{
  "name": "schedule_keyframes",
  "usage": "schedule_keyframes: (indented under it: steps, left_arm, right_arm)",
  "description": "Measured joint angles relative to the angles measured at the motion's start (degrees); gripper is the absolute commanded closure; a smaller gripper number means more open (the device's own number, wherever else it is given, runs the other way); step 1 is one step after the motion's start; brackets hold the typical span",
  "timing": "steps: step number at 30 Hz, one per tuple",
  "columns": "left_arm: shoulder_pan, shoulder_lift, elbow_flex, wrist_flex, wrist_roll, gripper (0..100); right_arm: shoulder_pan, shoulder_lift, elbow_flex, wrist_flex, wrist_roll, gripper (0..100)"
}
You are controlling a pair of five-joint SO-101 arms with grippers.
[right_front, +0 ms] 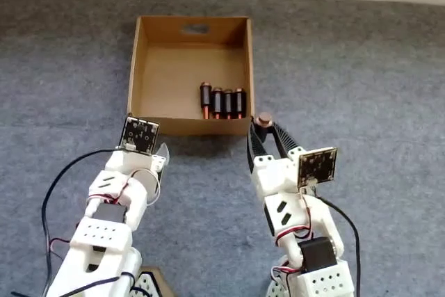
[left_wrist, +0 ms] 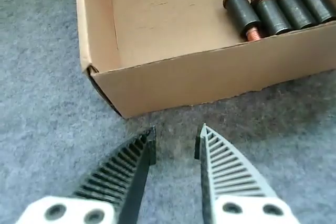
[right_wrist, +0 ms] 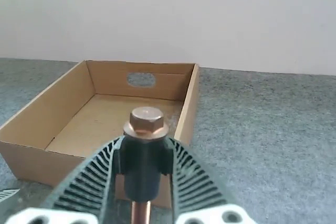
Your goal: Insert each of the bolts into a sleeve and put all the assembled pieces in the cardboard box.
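Tan box (right_front: 136,67), flecked grey carpet (right_front: 361,67).
Copper bolts (right_wrist: 145,121) are showing inside charcoal sleeves (right_front: 228,104); white arms (right_front: 111,220) are trailing black cables (right_front: 44,217).

Grey carpet (right_front: 389,67), pale wall (right_wrist: 210,14)

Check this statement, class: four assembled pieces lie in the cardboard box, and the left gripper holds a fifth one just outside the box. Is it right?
Not quite: it is the right gripper that holds the fifth assembled piece, as the right wrist view shows. The left gripper is open and empty. The four assembled pieces do lie in the cardboard box.
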Motion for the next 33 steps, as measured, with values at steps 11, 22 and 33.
schedule_keyframes:
  steps: [11,22,33]
  left_arm:
    - [0.0,0.1,0.0,-0.1,-0.4,86]
    - [-2.5,0.1,0.0,-0.1,-0.4,86]
    - [-13.3,0.1,0.0,-0.3,8.3,87]
  right_arm:
    - [-4.9,16.9,-26.2,0.1,0.0,99.0]
    - [-7.0,69.8,-58.0,0.1,0.0,99.1]
    - [-8.2,107.3,-83.2,0.1,0.0,99.1]
